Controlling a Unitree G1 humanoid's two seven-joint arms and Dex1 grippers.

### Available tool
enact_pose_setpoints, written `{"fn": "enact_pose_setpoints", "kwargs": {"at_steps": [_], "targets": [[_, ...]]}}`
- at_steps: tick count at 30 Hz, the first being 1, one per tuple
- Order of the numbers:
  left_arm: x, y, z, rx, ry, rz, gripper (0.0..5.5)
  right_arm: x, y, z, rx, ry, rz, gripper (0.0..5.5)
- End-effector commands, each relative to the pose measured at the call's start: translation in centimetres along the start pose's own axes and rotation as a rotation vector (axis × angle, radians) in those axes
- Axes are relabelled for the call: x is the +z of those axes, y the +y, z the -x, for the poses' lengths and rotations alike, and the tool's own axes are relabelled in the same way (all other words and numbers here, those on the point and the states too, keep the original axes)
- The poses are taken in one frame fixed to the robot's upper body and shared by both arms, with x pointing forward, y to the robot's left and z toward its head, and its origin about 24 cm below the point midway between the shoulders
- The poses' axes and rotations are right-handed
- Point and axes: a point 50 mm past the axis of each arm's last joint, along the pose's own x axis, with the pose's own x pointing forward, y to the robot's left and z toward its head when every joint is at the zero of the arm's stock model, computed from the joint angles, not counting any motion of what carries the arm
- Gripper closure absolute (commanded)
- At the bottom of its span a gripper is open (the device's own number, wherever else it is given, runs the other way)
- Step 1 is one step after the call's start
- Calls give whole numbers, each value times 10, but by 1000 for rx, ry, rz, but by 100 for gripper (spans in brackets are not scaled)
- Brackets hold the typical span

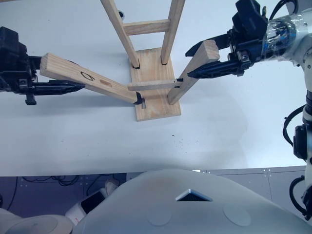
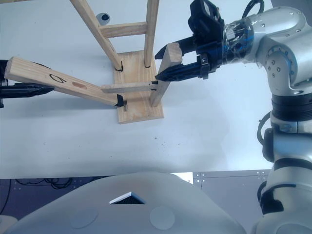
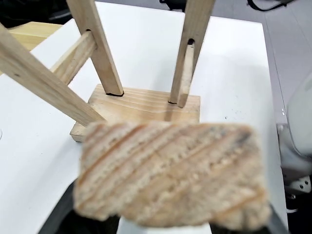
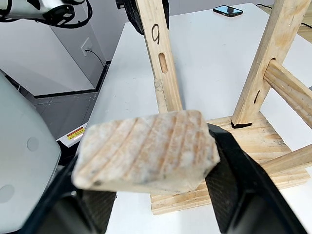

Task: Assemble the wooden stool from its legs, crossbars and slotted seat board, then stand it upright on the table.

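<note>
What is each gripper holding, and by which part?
Left gripper: the numbered leg, at its free end. Right gripper: the other leg, near its top end.

The upright legs (image 1: 119, 29) run off the eye views' top edge.

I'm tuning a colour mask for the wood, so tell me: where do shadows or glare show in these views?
Left eye view: even light on the table, only soft shadows beside the seat board and under the marked leg. Right eye view: bright glints on the clear wrap around the right forearm. Left wrist view: faint shadows across the seat board.
</note>
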Motion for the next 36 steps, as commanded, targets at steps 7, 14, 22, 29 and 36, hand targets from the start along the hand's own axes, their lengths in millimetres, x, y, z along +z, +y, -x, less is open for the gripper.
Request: {"fn": "enact_pose_setpoints", "kwargs": {"at_steps": [7, 14, 22, 29, 36], "targets": [[18, -6, -13, -56, 7, -59, 349, -18, 2, -3, 9, 33, -96, 319], [-4, -9, -29, -48, 166, -112, 349, -18, 2, -4, 12, 41, -90, 319], [25, -18, -47, -80, 139, -192, 349, -20, 5, -7, 19, 46, -91, 319], [34, -7, -50, -62, 160, -198, 349, -24, 8, -13, 21, 32, -94, 321], [37, 0, -56, -66, 172, -188, 349, -26, 10, -17, 16, 11, -99, 322]]}}
